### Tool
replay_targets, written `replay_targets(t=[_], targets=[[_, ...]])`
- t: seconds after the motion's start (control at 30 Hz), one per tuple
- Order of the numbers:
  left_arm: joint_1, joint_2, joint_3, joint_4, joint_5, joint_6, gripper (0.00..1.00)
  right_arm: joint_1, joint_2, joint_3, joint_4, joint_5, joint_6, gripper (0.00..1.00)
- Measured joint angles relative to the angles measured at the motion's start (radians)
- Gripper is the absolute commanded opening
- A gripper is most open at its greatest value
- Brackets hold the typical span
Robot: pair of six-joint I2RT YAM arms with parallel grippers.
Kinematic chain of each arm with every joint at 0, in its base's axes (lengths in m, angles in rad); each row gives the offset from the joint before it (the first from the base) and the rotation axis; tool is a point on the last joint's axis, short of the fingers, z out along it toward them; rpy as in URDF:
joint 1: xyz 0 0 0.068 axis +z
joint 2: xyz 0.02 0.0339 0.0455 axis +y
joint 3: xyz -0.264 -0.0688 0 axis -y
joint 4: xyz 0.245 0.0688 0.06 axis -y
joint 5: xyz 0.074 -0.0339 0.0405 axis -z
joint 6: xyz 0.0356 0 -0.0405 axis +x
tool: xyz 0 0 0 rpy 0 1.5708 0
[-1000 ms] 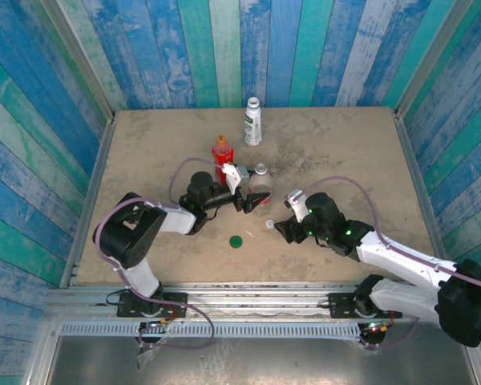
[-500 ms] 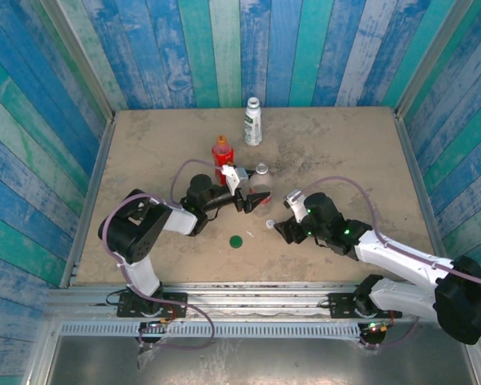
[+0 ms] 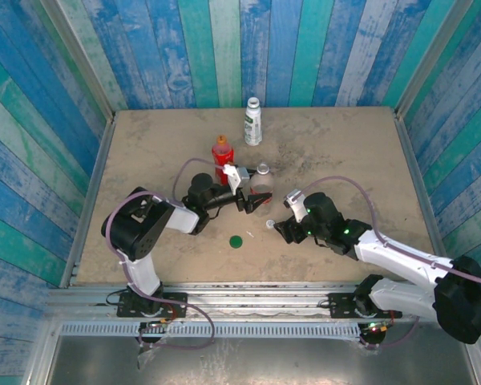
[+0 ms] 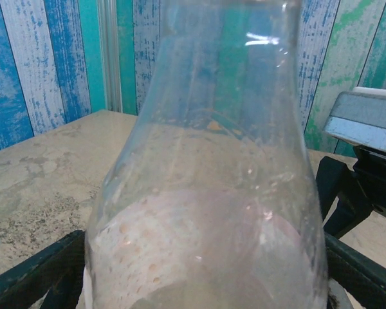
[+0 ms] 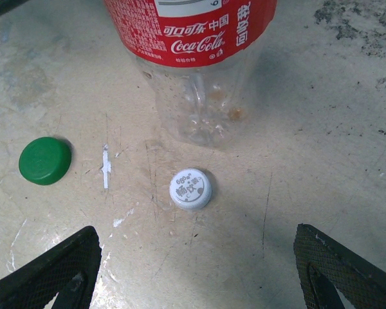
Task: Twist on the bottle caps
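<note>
- Jaws of the right gripper [image 5: 194,230] are standing wide apart and gripping nothing; bare worktop [image 5: 321,129] is showing between the two fingers.
- Directly ahead of those jaws, on their centre line and near the fingertips, the white cap [image 5: 191,188] is lying flat with its printed top facing up, so its axis is pointing straight up from the worktop.
- Further ahead of the same jaws, just beyond the white cap, the clear bottle [image 5: 196,96] is standing upright, its long axis vertical and its red label facing the wrist camera.
- Ahead of the right jaws and off to the left as the wrist camera sees it, outside their span, the green cap [image 5: 45,159] is lying flat.
- Jaws of the left gripper [image 3: 252,192] are standing wide, with one of the fingers [image 4: 32,273] on each side of the clear bottle's upper body. Both are appearing to meet its wall, but whether they are pressing cannot be told.
- Judgement: the right arm is sitting nearer to the white cap and is apart from it. The coming move is probably calling for a short reach forward and down, so that the fingers are straddling the cap's rim before closing.
- Judgement on risk: the cap is thin and low, so fingers closing too high may be sliding over it.
</note>
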Motion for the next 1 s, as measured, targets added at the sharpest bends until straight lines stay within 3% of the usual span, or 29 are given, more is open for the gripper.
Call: replay_targets(t=[0.53,0.77,1.0], targets=[[-0.007,0.009,0.014,-0.005,0.01,-0.003,0.68,0.0,0.0,0.0,0.0,0.005,0.007,0.81],[-0.008,-0.01,0.0,-0.025,-0.007,0.009,0.66,0.0,-0.022,0.004,-0.001,0.019,0.009,0.79],[-0.008,-0.087,-0.064,-0.063,-0.055,0.032,0.67,0.001,-0.035,0.008,-0.01,0.127,0.065,0.84]])
